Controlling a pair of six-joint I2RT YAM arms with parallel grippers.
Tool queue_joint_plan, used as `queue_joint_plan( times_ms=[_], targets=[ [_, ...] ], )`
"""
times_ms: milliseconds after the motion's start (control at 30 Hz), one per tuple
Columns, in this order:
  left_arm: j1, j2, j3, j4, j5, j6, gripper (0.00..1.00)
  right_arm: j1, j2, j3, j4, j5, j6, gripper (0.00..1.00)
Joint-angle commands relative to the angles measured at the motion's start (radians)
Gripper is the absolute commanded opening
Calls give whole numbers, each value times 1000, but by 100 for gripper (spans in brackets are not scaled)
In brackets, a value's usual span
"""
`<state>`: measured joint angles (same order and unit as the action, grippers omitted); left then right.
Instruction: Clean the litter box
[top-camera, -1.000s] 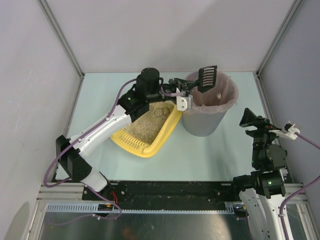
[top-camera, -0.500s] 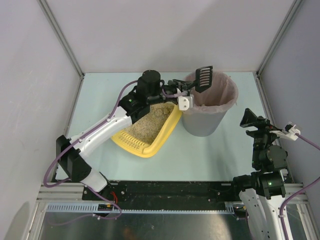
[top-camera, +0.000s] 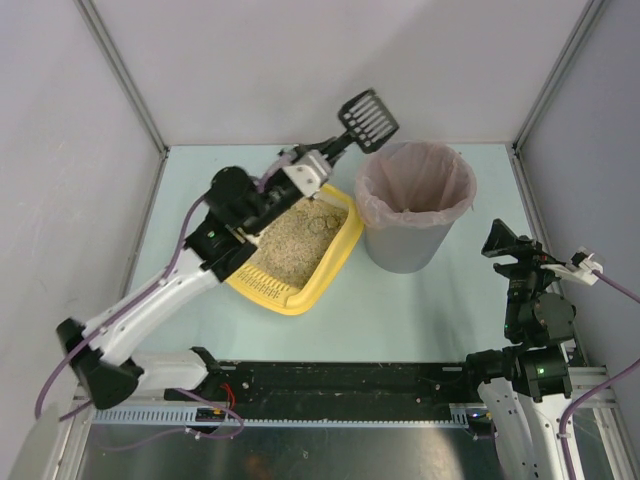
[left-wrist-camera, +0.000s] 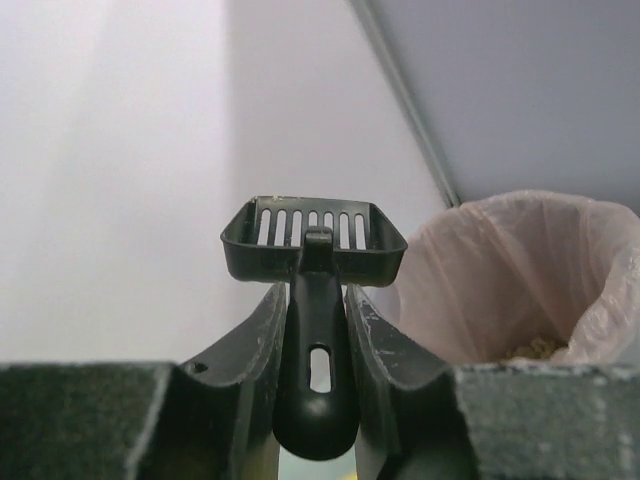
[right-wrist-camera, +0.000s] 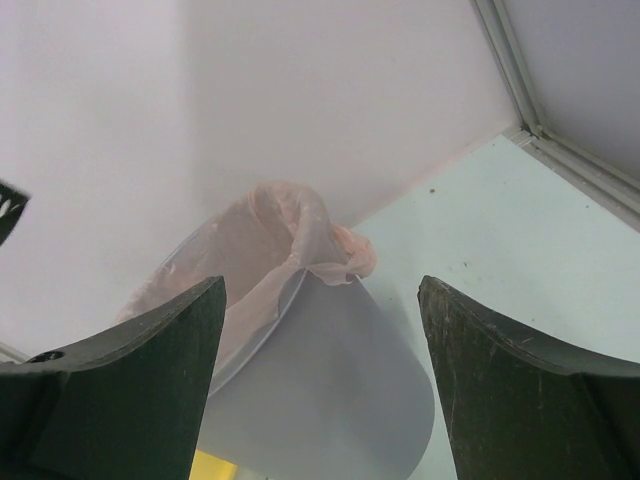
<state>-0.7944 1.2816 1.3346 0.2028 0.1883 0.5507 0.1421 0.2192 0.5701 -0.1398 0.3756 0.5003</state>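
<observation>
At the middle of the pale green bench (top-camera: 430, 300), seen from above, a shallow yellow plastic litter box (top-camera: 335, 262) lies on a diagonal. Its slotted lip points to 7 o'clock and beige granular litter covers its floor. Its 3 o'clock corner meets the wall of a round grey bin with a pinkish liner (top-camera: 405, 248); whether the two touch or only sit just beside each other cannot be told.

The left arm reaches across the litter box's 10 o'clock rim. The left end effector (top-camera: 322, 160) is clamped on the handle of a black slotted plastic scoop (top-camera: 368, 115). The scoop is raised at 11 o'clock of the bin, outside the liner's rim, against the grey back wall. In the left wrist view the left end effector (left-wrist-camera: 315, 300) presses both sides of the handle, and the scoop (left-wrist-camera: 313, 240) stands upright with light showing through its slots. To its right, the bin (left-wrist-camera: 500, 290) holds a few beige granules.

The right end effector (top-camera: 500, 240) hangs at 4 o'clock of the bin, apart from it. In the right wrist view the right end effector (right-wrist-camera: 320, 290) is spread wide with nothing between its fingers, framing the bin (right-wrist-camera: 340, 400).

A broad strip of bare bench runs at 6 o'clock of the litter box and bin, up to the black rail at the near edge. More bare bench lies at 9 o'clock, by the left wall's metal post.
</observation>
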Motion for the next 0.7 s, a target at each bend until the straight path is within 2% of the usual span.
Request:
queue_joint_plan(
  times_ms=[0, 133, 267, 333, 433, 567, 667],
  targets=[
    [-2, -169, -129, 60, -283, -273, 0, -3, 6, 5, 11, 36, 4, 83],
    [9, -329, -238, -34, -388, -366, 0, -3, 3, 5, 5, 55, -2, 83],
    [50, -398, -209, -326, -398, -504, 0, -3, -1, 5, -3, 68, 7, 83],
    [66, -421, -207, -399, -443, -584, 0, -4, 0, 5, -4, 66, 26, 83],
    [95, -453, -215, -528, -478, -621, 0, -3, 5, 4, -4, 65, 44, 83],
    [147, -452, -242, -647, -426, -643, 0, -3, 12, 5, -3, 62, 56, 83],
    [211, -423, -262, -681, -312, -663, 0, -3, 17, 5, -6, 63, 63, 83]
  ],
)
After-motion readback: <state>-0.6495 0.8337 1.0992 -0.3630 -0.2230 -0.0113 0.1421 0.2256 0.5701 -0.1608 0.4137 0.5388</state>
